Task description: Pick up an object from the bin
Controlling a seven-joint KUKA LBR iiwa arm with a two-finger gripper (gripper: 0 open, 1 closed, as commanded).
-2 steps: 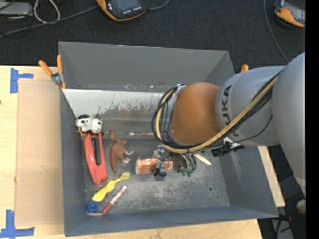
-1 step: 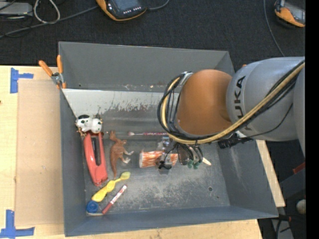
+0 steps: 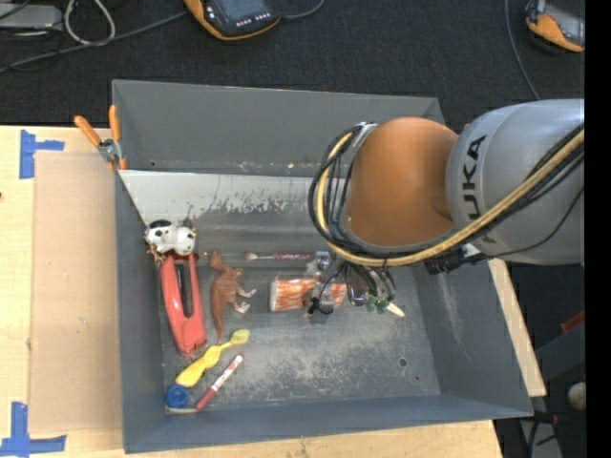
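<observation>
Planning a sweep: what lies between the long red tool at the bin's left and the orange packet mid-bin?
In the camera view, a brown toy dinosaur lies between the red tool and the orange packet.

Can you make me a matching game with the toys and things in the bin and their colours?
Things:
1. toy cow
2. toy dinosaur
3. spoon-shaped thing
4. long flat tool

Colours:
A. brown
B. yellow
C. black and white
D. red

Right pairs: 1-C, 2-A, 3-B, 4-D.
</observation>
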